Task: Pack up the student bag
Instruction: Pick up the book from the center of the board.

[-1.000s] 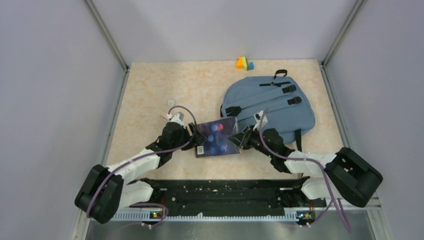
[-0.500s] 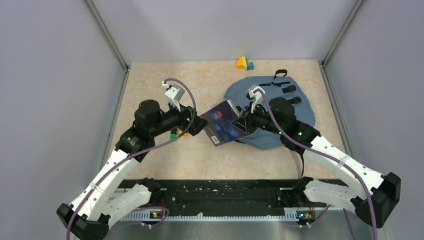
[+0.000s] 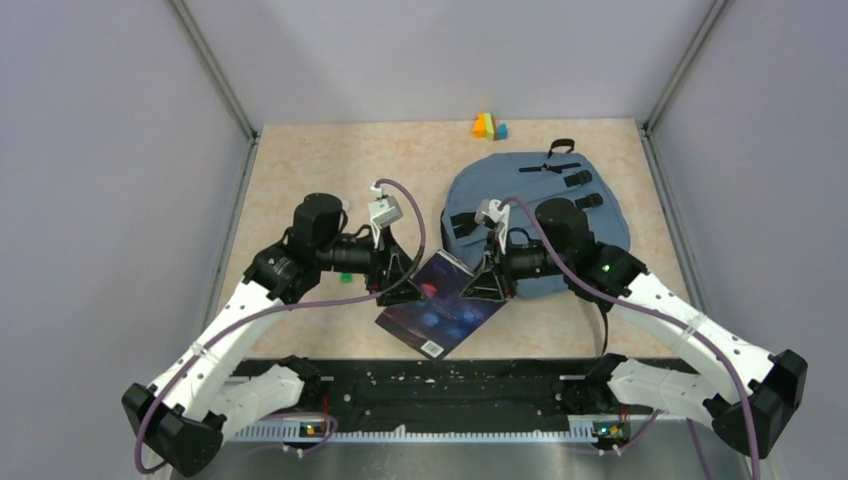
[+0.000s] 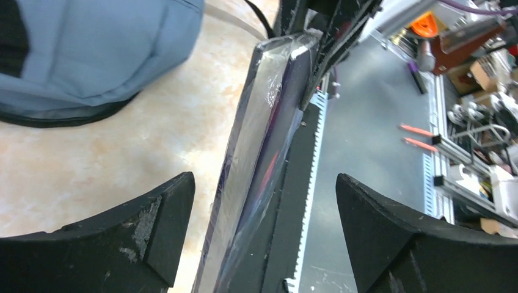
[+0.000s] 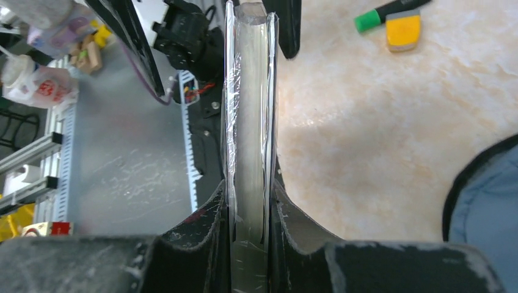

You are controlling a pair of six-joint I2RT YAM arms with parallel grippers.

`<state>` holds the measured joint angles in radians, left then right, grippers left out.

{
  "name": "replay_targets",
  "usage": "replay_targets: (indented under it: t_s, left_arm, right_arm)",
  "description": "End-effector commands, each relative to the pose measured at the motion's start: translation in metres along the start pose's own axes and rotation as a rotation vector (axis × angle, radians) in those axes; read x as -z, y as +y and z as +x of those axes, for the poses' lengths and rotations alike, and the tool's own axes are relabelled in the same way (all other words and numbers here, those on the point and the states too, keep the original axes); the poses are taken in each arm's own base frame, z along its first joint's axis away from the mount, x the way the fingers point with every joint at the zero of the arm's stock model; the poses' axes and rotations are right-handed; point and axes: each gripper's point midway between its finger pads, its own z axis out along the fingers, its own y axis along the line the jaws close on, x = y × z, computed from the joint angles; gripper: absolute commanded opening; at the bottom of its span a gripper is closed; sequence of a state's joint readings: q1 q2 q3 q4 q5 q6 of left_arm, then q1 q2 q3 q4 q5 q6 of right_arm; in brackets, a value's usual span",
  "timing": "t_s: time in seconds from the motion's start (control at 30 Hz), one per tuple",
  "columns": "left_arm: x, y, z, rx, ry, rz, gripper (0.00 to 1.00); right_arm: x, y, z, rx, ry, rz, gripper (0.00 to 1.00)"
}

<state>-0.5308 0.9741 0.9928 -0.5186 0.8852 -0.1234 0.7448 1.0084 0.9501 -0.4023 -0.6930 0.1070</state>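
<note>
The backpack [image 3: 510,180] is lying with its top pointing at the far wall; the right tool [image 5: 249,195] is clamping the wrapped book [image 3: 440,305], the left tool [image 4: 262,183] gaping open.

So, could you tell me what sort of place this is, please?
Probably a robotics lab cell: plain panel walls enclose the marble-pattern table, with aluminium rails and cluttered shelves beyond.

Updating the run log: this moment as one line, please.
left end effector: open, astride book | right end effector: shut on book | book: tilted | student bag: on table
</note>
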Motion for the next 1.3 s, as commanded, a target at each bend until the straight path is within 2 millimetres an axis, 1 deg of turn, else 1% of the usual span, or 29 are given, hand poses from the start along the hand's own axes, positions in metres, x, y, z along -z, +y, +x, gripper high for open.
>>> replay_targets:
  t_s: [0.0, 0.07, 0.1, 0.13, 0.17, 0.2, 0.23, 0.3, 0.33, 0.37, 0.4, 0.43, 0.47, 0.5, 0.53, 0.57, 0.6, 0.63, 0.7, 0.73, 0.8, 0.87, 0.93, 1.0, 1.07, 1.1, 1.13, 1.27]
  left_arm:
    - [-0.006, -0.023, 0.013, -0.006, 0.042, 0.158, 0.9]
    - [-0.012, -0.023, 0.022, 0.009, 0.076, 0.172, 0.9]
    - [-0.014, -0.022, 0.027, 0.016, 0.097, 0.174, 0.87]
    - [-0.015, -0.02, 0.031, 0.022, 0.115, 0.175, 0.82]
    - [-0.017, -0.019, 0.034, 0.028, 0.132, 0.177, 0.75]
    - [-0.017, -0.018, 0.036, 0.029, 0.142, 0.176, 0.63]
    - [-0.017, -0.017, 0.037, 0.026, 0.149, 0.171, 0.49]
    - [-0.017, -0.012, 0.036, 0.01, 0.146, 0.145, 0.19]
    - [-0.017, -0.011, 0.033, -0.001, 0.138, 0.141, 0.03]
    - [-0.018, -0.01, 0.03, -0.01, 0.127, 0.132, 0.0]
    - [-0.019, -0.009, 0.026, -0.024, 0.109, 0.122, 0.0]
    - [-0.019, -0.006, 0.021, -0.039, 0.088, 0.109, 0.0]
    - [-0.019, -0.003, 0.014, -0.054, 0.067, 0.083, 0.0]
    - [-0.019, 0.005, 0.007, -0.058, 0.045, 0.037, 0.0]
    - [-0.016, 0.018, -0.001, -0.052, 0.02, -0.048, 0.0]
    - [-0.011, 0.035, -0.008, -0.046, -0.003, -0.147, 0.0]
    - [-0.004, 0.052, -0.015, -0.038, -0.027, -0.238, 0.0]
    - [0.005, 0.069, -0.021, -0.015, -0.055, -0.322, 0.0]
    - [0.026, 0.1, -0.032, 0.07, -0.127, -0.462, 0.0]
    - [0.038, 0.114, -0.036, 0.121, -0.17, -0.528, 0.0]
    - [0.06, 0.135, -0.041, 0.188, -0.247, -0.625, 0.0]
    - [0.082, 0.153, -0.044, 0.259, -0.329, -0.702, 0.0]
    - [0.104, 0.172, -0.042, 0.316, -0.407, -0.774, 0.0]
    - [0.119, 0.19, -0.03, 0.371, -0.438, -0.851, 0.0]
    - [0.13, 0.2, -0.019, 0.432, -0.432, -0.898, 0.0]
    - [0.131, 0.202, -0.015, 0.449, -0.424, -0.908, 0.0]
    - [0.138, 0.205, -0.013, 0.462, -0.434, -0.926, 0.0]
    - [0.144, 0.205, -0.014, 0.455, -0.469, -0.933, 0.0]
  right_arm:
    - [0.016, 0.048, -0.07, 0.16, -0.203, -0.185, 0.0]
    - [0.013, 0.049, -0.073, 0.156, -0.21, -0.209, 0.0]
    - [0.012, 0.049, -0.075, 0.157, -0.214, -0.214, 0.0]
    - [0.011, 0.049, -0.076, 0.159, -0.216, -0.214, 0.0]
    - [0.011, 0.048, -0.077, 0.16, -0.218, -0.213, 0.0]
    - [0.01, 0.048, -0.078, 0.161, -0.218, -0.214, 0.0]
    - [0.01, 0.047, -0.078, 0.161, -0.218, -0.213, 0.0]
    - [0.008, 0.044, -0.077, 0.158, -0.214, -0.199, 0.0]
    - [0.007, 0.041, -0.077, 0.156, -0.211, -0.184, 0.0]
    - [0.006, 0.036, -0.077, 0.15, -0.208, -0.161, 0.0]
    - [0.005, 0.031, -0.075, 0.143, -0.201, -0.134, 0.0]
    - [0.003, 0.025, -0.075, 0.139, -0.197, -0.105, 0.1]
    - [0.003, 0.019, -0.075, 0.133, -0.194, -0.071, 0.26]
    - [0.004, 0.014, -0.076, 0.129, -0.196, -0.037, 0.46]
    - [0.005, 0.009, -0.079, 0.126, -0.205, 0.004, 0.67]
    - [0.008, 0.002, -0.084, 0.127, -0.218, 0.052, 0.84]
    - [0.012, -0.003, -0.089, 0.129, -0.233, 0.096, 0.91]
    - [0.019, -0.007, -0.096, 0.137, -0.261, 0.147, 0.95]
    - [0.031, -0.017, -0.109, 0.146, -0.313, 0.246, 0.98]
    - [0.037, -0.026, -0.114, 0.147, -0.344, 0.312, 0.99]
    - [0.046, -0.041, -0.118, 0.14, -0.38, 0.411, 0.99]
    - [0.05, -0.061, -0.115, 0.12, -0.391, 0.515, 0.99]
    - [0.049, -0.088, -0.105, 0.08, -0.374, 0.628, 0.99]
    - [0.048, -0.121, -0.092, 0.01, -0.325, 0.777, 0.95]
    - [0.036, -0.145, -0.074, -0.022, -0.226, 0.887, 0.89]
    - [0.028, -0.153, -0.068, -0.021, -0.187, 0.925, 0.89]
    - [0.016, -0.163, -0.059, -0.013, -0.14, 0.962, 0.88]
    - [-0.027, -0.177, -0.041, 0.042, -0.041, 1.005, 0.88]
